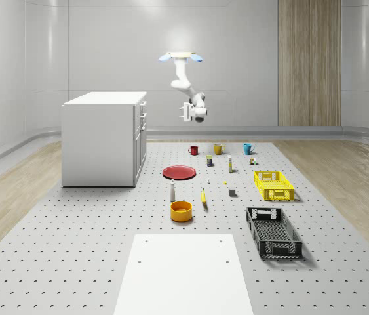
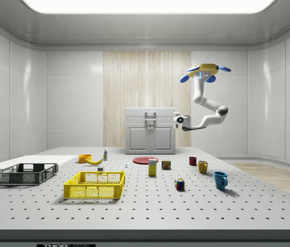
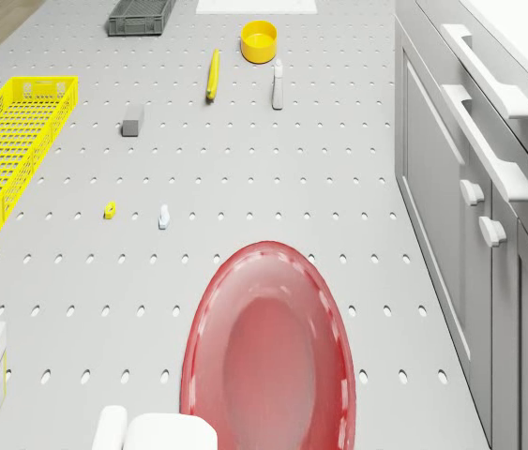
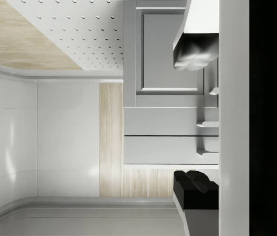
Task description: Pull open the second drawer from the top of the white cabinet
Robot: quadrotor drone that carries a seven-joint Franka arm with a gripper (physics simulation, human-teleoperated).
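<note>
White box cabinet [image 1: 104, 139] stood on grey perforated desk [image 1: 73, 249], drawers shut, second drawer from top [image 3: 489, 141] flush with front. Drone [image 1: 180, 57] hovered mid-air beside cabinet front, above red round plate [image 1: 179, 172]. Hand [image 1: 194, 113] well apart from drawer handles, fingers [image 4: 192, 46] spread, holding nothing.

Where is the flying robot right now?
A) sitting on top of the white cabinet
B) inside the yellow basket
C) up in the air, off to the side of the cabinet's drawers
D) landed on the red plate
C: the drone hovers in the air beside the white cabinet, with its gripper hanging apart from the drawer fronts.
</note>
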